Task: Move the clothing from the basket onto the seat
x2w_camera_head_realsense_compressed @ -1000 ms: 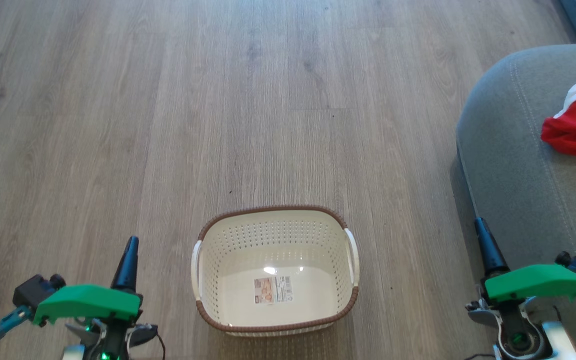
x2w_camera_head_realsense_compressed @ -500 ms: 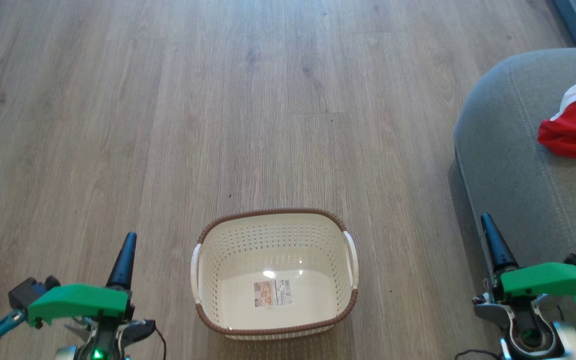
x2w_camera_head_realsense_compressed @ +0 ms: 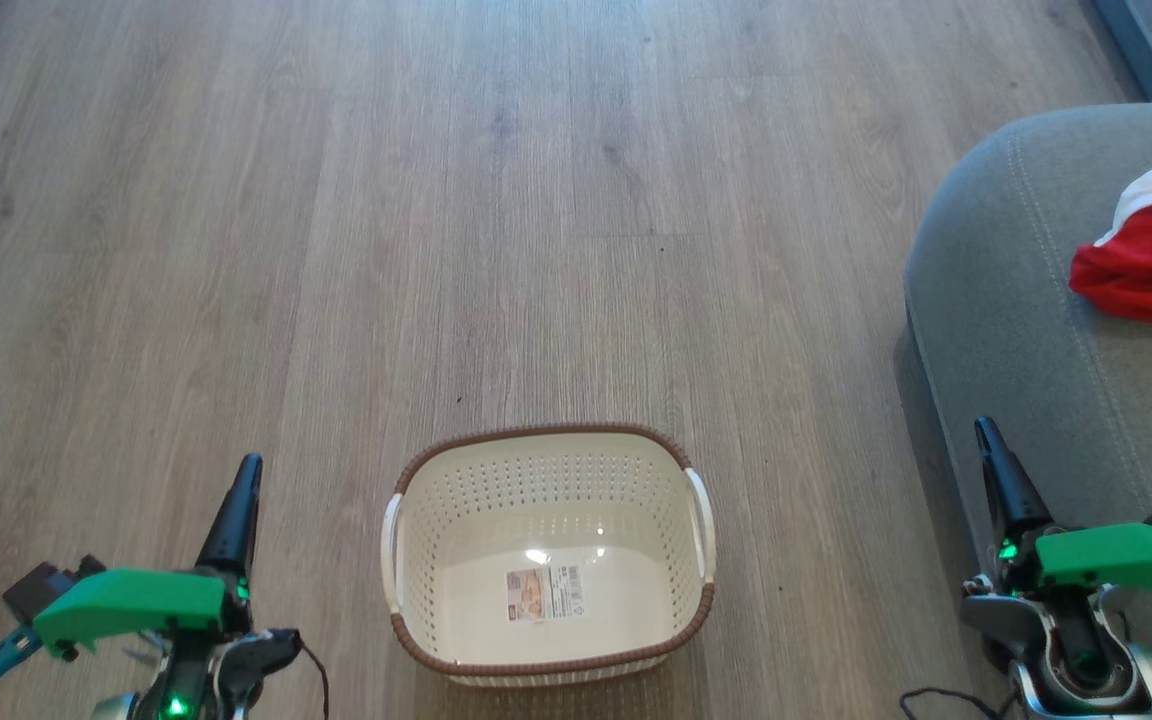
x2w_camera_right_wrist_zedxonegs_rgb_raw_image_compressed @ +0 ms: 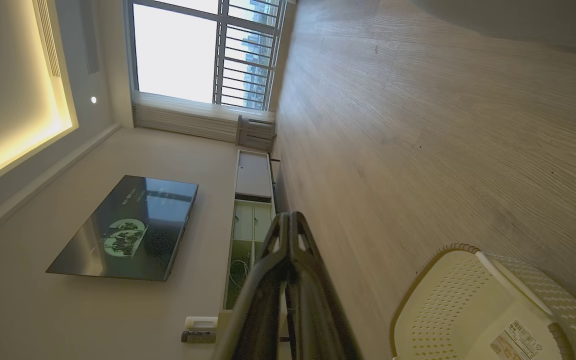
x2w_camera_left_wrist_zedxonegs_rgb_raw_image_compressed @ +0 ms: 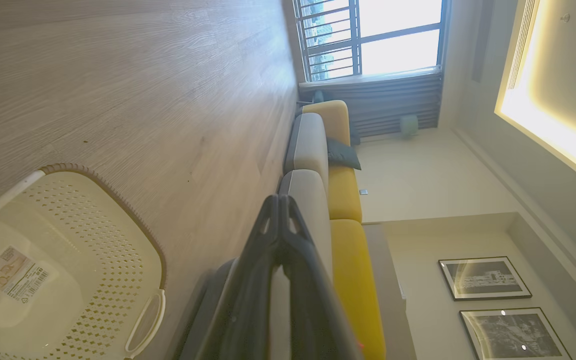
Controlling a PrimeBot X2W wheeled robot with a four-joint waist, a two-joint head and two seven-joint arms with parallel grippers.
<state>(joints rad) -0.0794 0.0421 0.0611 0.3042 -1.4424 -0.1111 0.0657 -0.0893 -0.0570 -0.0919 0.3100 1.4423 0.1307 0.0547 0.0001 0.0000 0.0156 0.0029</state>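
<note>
Soft red-and-white clothing [x2w_camera_head_realsense_compressed: 1151,272] lies crumpled on the rounded grey upholstered seat [x2w_camera_head_realsense_compressed: 1016,300], while the perforated cream plastic basket [x2w_camera_head_realsense_compressed: 536,433], its bottom sticker [x2w_camera_head_realsense_compressed: 543,593] too small to read, stands on wood-grain floor [x2w_camera_head_realsense_compressed: 436,200] between the left gripper [x2w_camera_head_realsense_compressed: 248,468] and right gripper [x2w_camera_head_realsense_compressed: 986,432], both pinched together.

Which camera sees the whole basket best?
The head view: the basket sits whole in it, from above, empty, sticker showing. The left wrist view cuts the basket off at its lower left, the right wrist view at its lower right.
</note>
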